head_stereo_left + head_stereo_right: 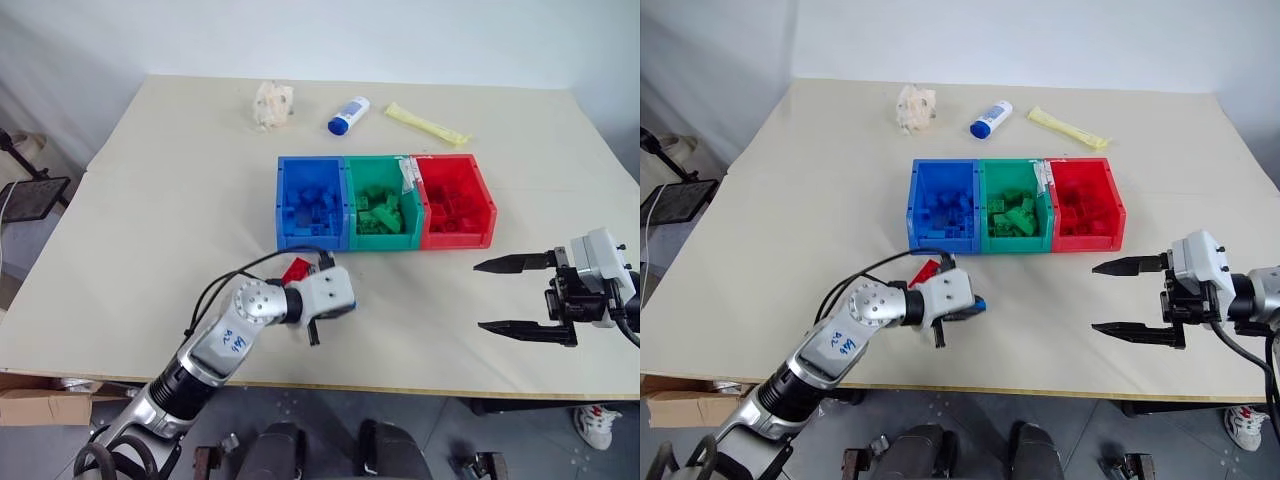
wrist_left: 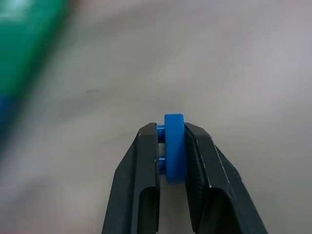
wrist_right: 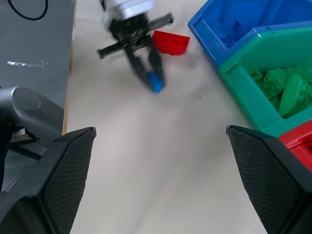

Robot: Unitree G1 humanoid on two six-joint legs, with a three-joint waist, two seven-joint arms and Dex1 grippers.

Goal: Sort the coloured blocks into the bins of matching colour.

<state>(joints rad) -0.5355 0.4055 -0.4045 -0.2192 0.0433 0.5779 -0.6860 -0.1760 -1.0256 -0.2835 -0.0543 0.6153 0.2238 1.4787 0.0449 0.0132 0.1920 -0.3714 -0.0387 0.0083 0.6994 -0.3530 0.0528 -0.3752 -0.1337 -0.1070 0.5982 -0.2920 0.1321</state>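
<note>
My left gripper [image 2: 174,134] is shut on a tiny blue block [image 2: 174,146], held just above the table in front of the blue bin [image 1: 281,200]. The right wrist view shows that same gripper [image 3: 155,84] with the blue block [image 3: 156,87] at its tip. A red block [image 1: 296,269] lies on the table right beside it. The green bin [image 1: 383,242] and the red bin [image 1: 457,240] are joined to the blue one in a row, each holding several blocks of its own colour. My right gripper [image 1: 482,296] hovers open and empty in front of the red bin.
At the table's far side lie a white bottle with a blue cap [image 1: 348,114], a yellow packet [image 1: 428,124] and a crumpled pale wrapper [image 1: 273,103]. The table's front edge [image 1: 400,388] runs just below both arms.
</note>
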